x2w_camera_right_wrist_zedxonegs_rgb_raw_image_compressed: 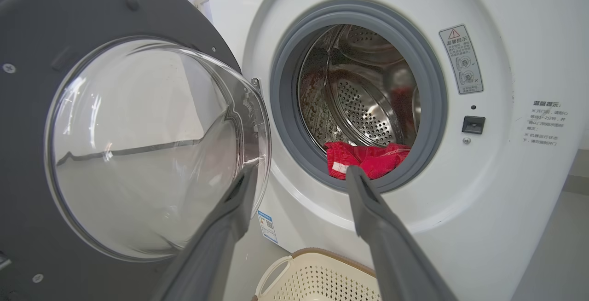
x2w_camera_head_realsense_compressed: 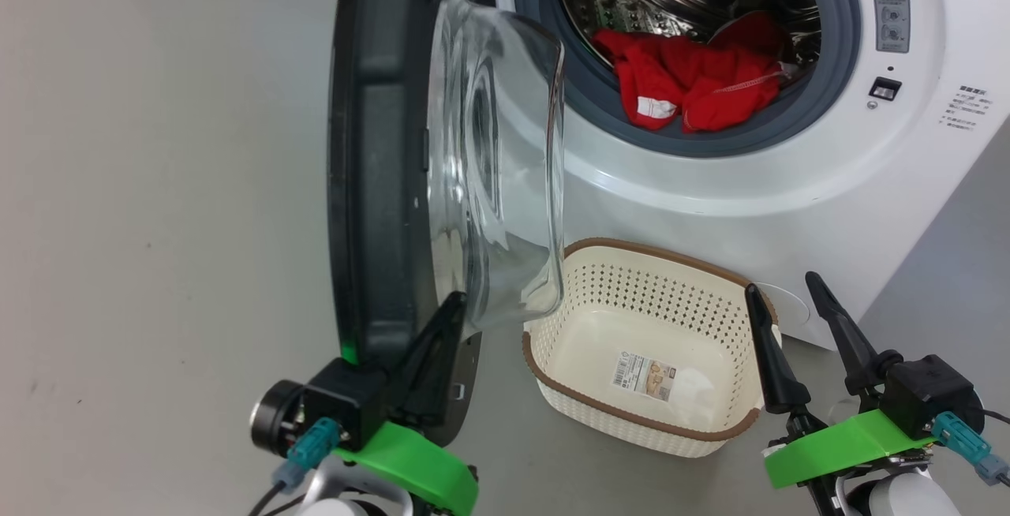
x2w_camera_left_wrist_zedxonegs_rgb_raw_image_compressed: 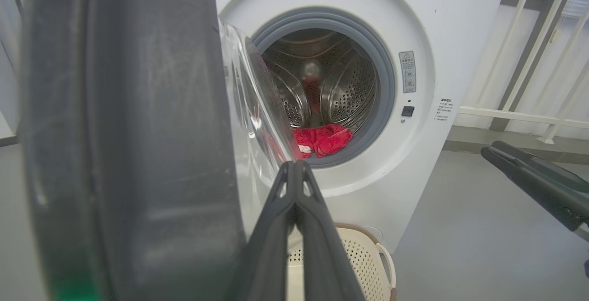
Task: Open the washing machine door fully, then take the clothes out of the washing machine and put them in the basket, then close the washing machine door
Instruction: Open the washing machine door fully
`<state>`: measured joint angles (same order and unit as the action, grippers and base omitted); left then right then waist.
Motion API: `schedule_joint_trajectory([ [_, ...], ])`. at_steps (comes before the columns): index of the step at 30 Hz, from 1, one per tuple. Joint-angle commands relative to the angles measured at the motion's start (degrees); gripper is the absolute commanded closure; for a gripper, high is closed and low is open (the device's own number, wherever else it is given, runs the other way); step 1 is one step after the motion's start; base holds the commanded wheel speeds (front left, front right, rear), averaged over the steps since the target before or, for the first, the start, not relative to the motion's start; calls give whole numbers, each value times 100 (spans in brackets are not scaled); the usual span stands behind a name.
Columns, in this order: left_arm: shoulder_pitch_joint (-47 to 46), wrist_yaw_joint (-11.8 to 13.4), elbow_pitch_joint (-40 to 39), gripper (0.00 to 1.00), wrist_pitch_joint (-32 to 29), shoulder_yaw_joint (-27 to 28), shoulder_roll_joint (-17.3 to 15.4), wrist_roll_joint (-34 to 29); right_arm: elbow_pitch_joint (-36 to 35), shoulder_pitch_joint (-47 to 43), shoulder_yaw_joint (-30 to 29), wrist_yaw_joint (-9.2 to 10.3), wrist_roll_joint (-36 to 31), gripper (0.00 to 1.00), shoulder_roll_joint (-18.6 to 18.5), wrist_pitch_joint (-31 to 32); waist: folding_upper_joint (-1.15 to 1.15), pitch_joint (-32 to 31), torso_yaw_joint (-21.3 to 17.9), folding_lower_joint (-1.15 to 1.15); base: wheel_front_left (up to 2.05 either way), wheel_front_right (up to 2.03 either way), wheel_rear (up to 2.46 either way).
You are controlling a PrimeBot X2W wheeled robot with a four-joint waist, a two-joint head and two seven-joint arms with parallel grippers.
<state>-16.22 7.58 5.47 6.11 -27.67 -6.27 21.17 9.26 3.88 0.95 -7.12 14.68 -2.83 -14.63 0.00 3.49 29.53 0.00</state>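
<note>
Door position: the washing machine door (x2w_camera_head_realsense_compressed: 371,145) stands edge-on in the head view, roughly square to the front of the washing machine (x2w_camera_head_realsense_compressed: 710,192). Judged partly open, not fully.
Door axis: the rim runs upright. The glass bowl (x2w_camera_head_realsense_compressed: 497,169) bulges toward the drum side.
Door relative to left fingers: the door lies directly to the robot's left of the left gripper (x2w_camera_head_realsense_compressed: 456,301), which sits low on the door's inner side, below the bowl.
Left fingers: pressed together, holding nothing. Contact with the inner rim is probable but cannot be confirmed.
Next move (judgement): a push to the left against the inner face, swinging the door further out over the floor (x2w_camera_head_realsense_compressed: 158,224).
Nearer arm: the left arm is at the door. The right gripper (x2w_camera_head_realsense_compressed: 781,286) is well apart from it, over the right end of the basket (x2w_camera_head_realsense_compressed: 631,252).
Right fingers: spread wide, holding nothing, pointing toward the drum opening.
Drum contents: the clothes (x2w_camera_head_realsense_compressed: 694,78), red, heaped at the front lip on the grey ring.
Basket contents: a paper label on the bottom, no clothes.
Basket position: on the floor, just in front of the machine, below the opening.
</note>
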Motion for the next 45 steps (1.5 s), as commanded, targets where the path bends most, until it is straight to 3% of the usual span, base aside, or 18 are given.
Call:
schedule_joint_trajectory([
  [1, -57, 141, -151, 100, -24, 332, -169, 6, -123, 130, 167, -36, 80, 0, -5, -37, 0, -1, 36, 0, 0, 0, 0],
  [28, -82, 854, 98, 100, 361, 1199, -674, -17, -68, 178, 178, -36, -135, 0, -5, -37, 0, 177, 78, 0, 0, 0, 0],
  [34, -142, 877, 308, 100, 545, 1396, -697, 103, -44, 201, 197, -36, -199, 0, -5, -37, 0, 259, 84, 0, 0, 0, 0],
  [45, -520, 634, 1076, 100, 822, 1670, -632, 327, -69, 253, 208, -36, -310, 0, -5, 27, 0, 392, 112, 0, 0, 0, 0],
])
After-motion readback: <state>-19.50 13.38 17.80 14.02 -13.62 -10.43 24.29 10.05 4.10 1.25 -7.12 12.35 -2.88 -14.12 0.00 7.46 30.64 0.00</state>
